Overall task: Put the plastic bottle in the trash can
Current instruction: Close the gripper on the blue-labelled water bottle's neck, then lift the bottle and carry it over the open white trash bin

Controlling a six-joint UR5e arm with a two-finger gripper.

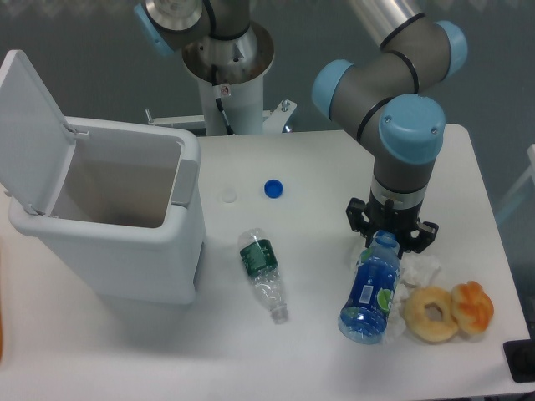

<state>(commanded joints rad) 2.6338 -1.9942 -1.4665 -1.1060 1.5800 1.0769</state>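
The plastic bottle (370, 290), blue-tinted with a blue label and a green lime mark, hangs from my gripper over the white table at the right, its cap end pointing up. My gripper (389, 236) points straight down over that cap end. Its dark fingers (359, 220) stand apart on either side of the bottle's neck and hold it. The bottle is held up off the table. The trash can (125, 259), a large white bin, stands at the left with its flip lid (29, 117) raised and its grey latch (185, 182) on the rim facing the bottle.
A smaller crushed clear bottle with a dark green label (262, 262) lies between the bin and the blue bottle. A loose blue cap (273, 189) and a white cap (228, 195) lie behind it. Crumpled white paper (420, 269), a doughnut (432, 314) and an orange pastry (473, 306) lie right of the bottle.
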